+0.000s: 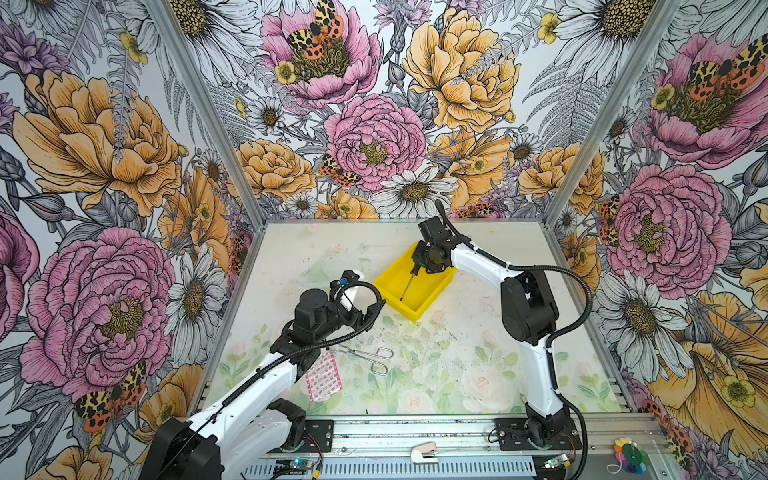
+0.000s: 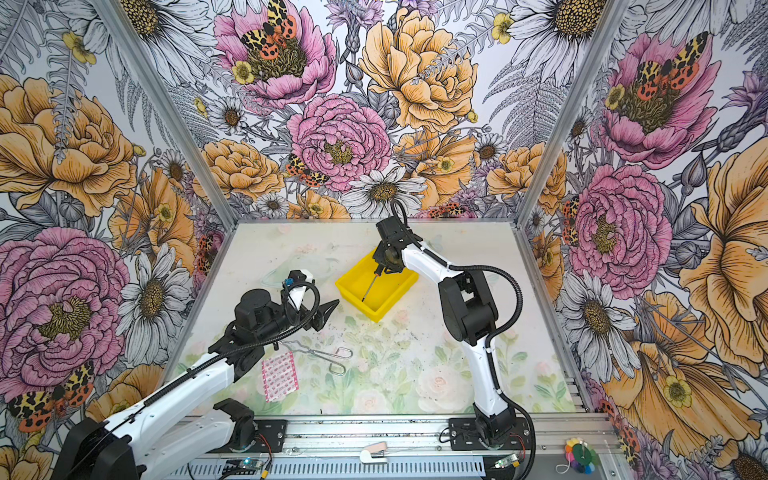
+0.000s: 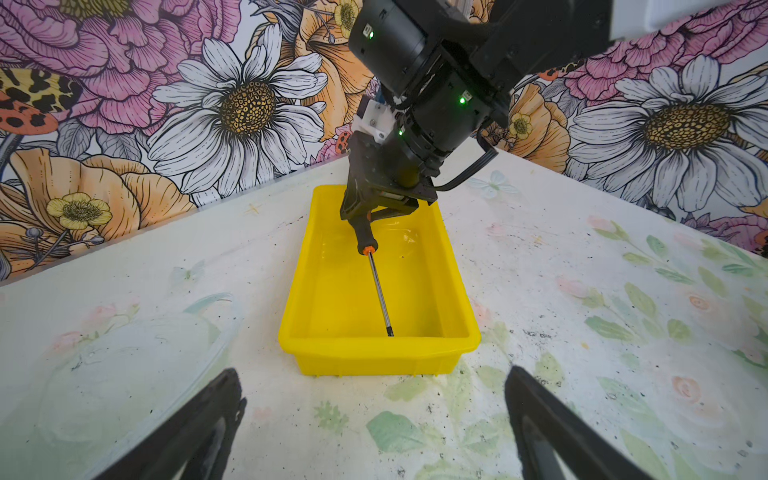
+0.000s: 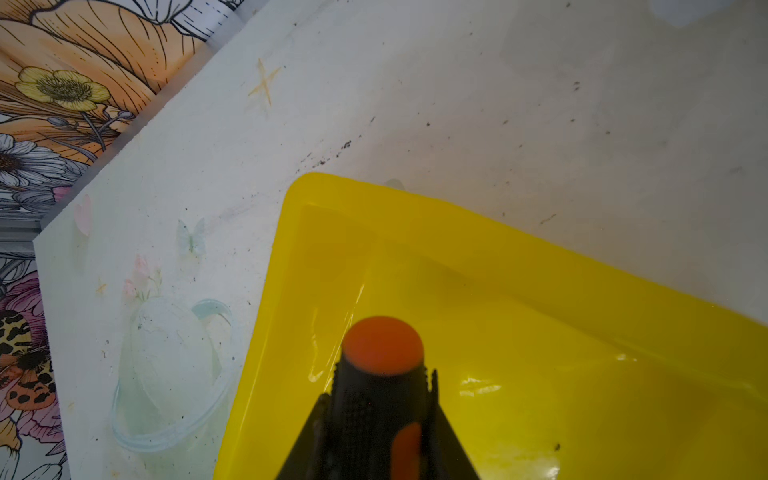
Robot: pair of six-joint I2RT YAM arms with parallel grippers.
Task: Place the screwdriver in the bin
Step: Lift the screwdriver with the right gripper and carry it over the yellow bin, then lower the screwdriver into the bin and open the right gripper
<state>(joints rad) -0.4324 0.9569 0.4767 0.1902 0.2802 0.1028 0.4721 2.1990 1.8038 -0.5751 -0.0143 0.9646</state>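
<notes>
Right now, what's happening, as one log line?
right gripper: shut on screwdriver handle | tip: low inside bin | left gripper: open, empty | release: not yet done

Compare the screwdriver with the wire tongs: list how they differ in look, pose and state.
The screwdriver has an orange-and-black handle and one straight shaft; the wire tongs are bare silver wire with looped ends. The screwdriver is tilted, tip down inside the yellow bin, while the tongs lie flat on the table. The right gripper is shut on the screwdriver's handle; nothing touches the tongs. Both are slim metal tools.
</notes>
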